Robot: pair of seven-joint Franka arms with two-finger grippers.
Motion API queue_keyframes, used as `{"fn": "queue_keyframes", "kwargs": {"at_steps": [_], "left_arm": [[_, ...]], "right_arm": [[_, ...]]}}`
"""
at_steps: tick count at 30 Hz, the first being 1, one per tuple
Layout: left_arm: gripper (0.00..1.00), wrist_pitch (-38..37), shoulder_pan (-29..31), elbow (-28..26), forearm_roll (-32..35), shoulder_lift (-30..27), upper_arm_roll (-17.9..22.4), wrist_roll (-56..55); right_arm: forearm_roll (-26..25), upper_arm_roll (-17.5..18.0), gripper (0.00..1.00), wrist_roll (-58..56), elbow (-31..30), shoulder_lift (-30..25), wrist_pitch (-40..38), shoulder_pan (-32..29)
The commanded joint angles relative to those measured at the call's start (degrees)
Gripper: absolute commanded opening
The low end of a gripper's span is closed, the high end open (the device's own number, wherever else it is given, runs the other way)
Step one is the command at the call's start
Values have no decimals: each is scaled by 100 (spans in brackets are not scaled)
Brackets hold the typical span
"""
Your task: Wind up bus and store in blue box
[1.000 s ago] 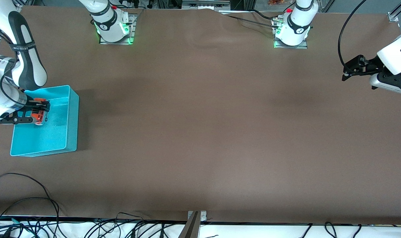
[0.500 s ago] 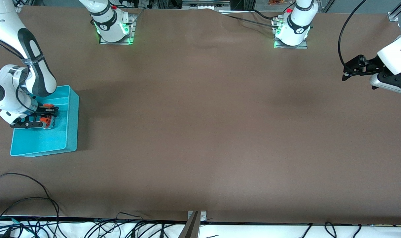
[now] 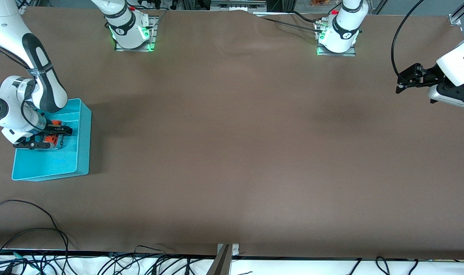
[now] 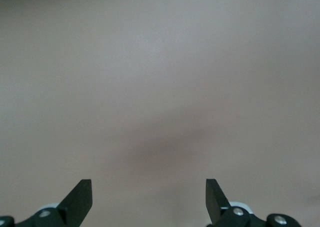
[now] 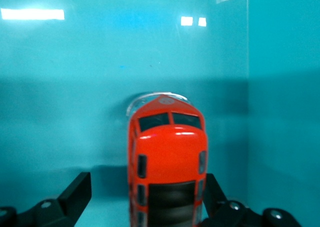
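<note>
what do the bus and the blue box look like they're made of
The bus: likely glossy painted plastic or metal; its orange roof shows bright highlights, so which is unclear. The blue box: likely smooth shiny plastic; thin turquoise walls mirror the lights in the right wrist view.

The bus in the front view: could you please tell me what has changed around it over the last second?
The right gripper carried the bus down into the blue box and has opened, one finger now clear of it. The box has not moved, and the left gripper waits open over the table.
</note>
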Motion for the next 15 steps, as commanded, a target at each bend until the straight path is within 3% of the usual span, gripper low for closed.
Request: {"fn": "queue_keyframes", "kwargs": {"at_steps": [1, 15], "left_arm": [[100, -27, -39, 170, -5, 80, 29, -8], [100, -27, -39, 170, -5, 80, 38, 1]], "right_arm": [[-86, 237, 100, 310, 26, -521, -722, -89], [-25, 325, 100, 301, -1, -1462, -1575, -80]]}}
